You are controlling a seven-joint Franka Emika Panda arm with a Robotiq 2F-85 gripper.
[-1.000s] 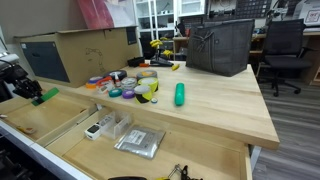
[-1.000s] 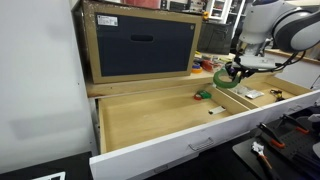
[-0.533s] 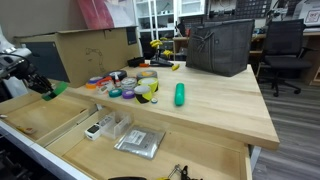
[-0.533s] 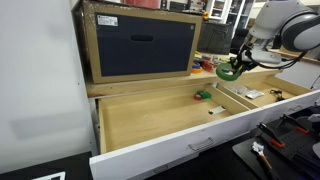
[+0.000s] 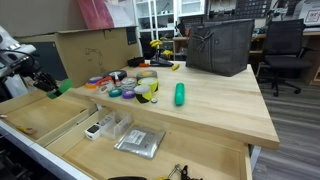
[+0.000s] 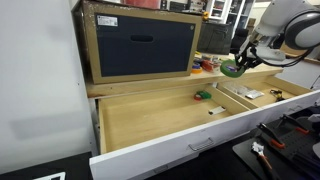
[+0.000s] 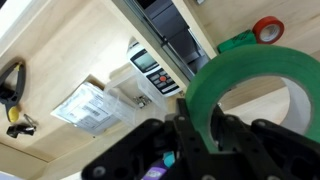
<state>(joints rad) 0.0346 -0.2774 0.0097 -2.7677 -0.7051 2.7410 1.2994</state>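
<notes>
Up in the air, the gripper (image 7: 205, 135) has its two fingers pinched tight on the wall of a green tape roll (image 7: 250, 62). One finger is inside the ring and one is outside. The ring looks big in the wrist view because it is so close to the camera.

In both exterior views the green tape roll (image 6: 232, 68) hangs above the open drawer (image 6: 150, 130), near the edge of the table (image 5: 210, 105). It is not touching the wood.

Down in the drawer lies a red tape roll (image 7: 267, 29), with a small green thing (image 7: 238, 42) just beside it; it may be a marker, but it is too small to tell. A white gadget with buttons (image 7: 152, 68) sits beside a clear tray, and a flat plastic bag (image 7: 85, 105) lies near that.

On the table there is a pile of tape rolls (image 5: 135, 85), a green bottle (image 5: 180, 94) lying on its side, and a cardboard box (image 5: 90, 50) at the back.
</notes>
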